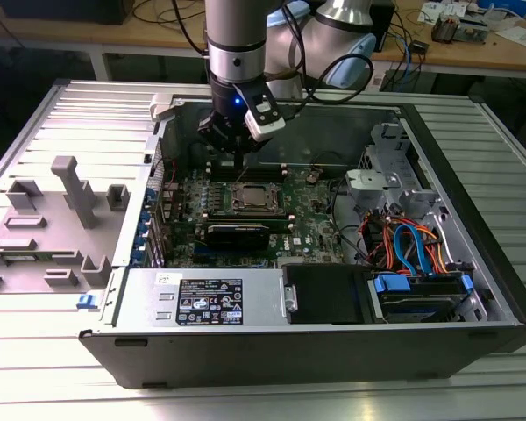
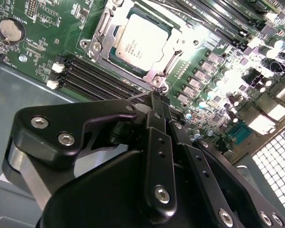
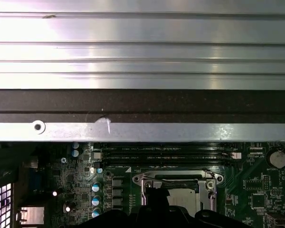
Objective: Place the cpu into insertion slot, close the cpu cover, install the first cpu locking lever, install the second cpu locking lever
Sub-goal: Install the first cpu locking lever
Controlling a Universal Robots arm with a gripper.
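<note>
The cpu [image 2: 143, 40] lies flat in the insertion slot [image 2: 157, 76] on the green board, its silver top showing through the window of the cpu cover [image 2: 102, 29], which lies down over it. In the exterior view the cpu [image 1: 253, 198] sits mid-board, and my gripper [image 1: 231, 149] hangs just behind the slot. The black fingers [image 2: 157, 142] run together to a shut tip, the gripper [image 2: 156, 97] ending right at the slot's corner. A thin wire locking lever [image 2: 138, 96] ends beside that tip; it is not pinched. The first wrist view shows the cpu [image 3: 189, 199] too.
Black memory slots [image 2: 92, 76] run between the slot and the case wall. A long black card [image 1: 237, 233] lies in front of the slot. The power supply [image 1: 206, 298], drive bay [image 1: 418, 294] and coloured cables [image 1: 403, 241] fill the case's front and right. Grey fixtures [image 1: 66, 206] stand outside on the exterior view's left.
</note>
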